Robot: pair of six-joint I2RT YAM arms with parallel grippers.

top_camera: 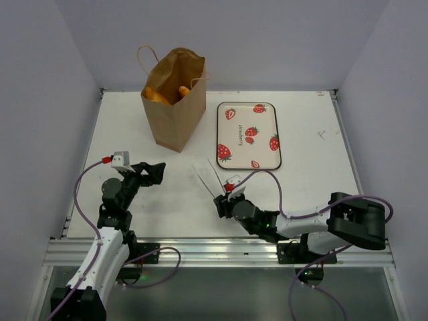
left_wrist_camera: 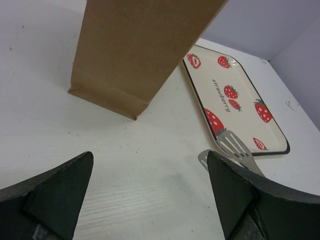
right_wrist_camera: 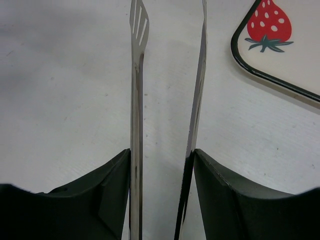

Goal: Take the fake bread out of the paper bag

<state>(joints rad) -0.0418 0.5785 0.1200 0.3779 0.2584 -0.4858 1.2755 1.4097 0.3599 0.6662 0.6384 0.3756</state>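
Nothing's out so far: fake bread [top_camera: 160, 95] sits in the paper bag [top_camera: 175, 117], my right tool [right_wrist_camera: 162, 185] pinching the tongs [right_wrist_camera: 136, 100], left tool [left_wrist_camera: 150, 192] wide open.

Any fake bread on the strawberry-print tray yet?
No: the white strawberry-print tray holds nothing, and the glossy golden-orange bread loaves poke out of the brown paper bag.

Top cam looks down from high behind the near edge over the whole counter [top_camera: 314, 180]. Wrist cams sit low and close, facing the far edge. All three catch the strawberry tray [top_camera: 249, 136].
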